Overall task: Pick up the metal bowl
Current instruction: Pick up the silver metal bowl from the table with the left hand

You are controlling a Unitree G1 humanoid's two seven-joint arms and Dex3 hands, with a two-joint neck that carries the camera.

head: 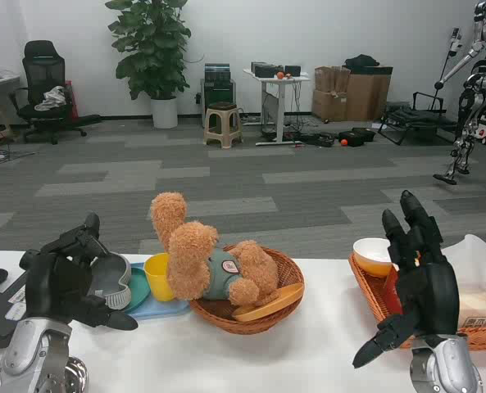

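Left hand (66, 274) open at metal bowl (111, 280), right hand (415, 282) spread, empty

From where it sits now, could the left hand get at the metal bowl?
Probably yes. The left hand is already right against the metal bowl, its fingers over the near rim; nothing lies between them. It is not gripping the bowl.

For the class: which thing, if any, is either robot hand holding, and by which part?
The left hand is open, holding nothing. The right hand is open, holding nothing.
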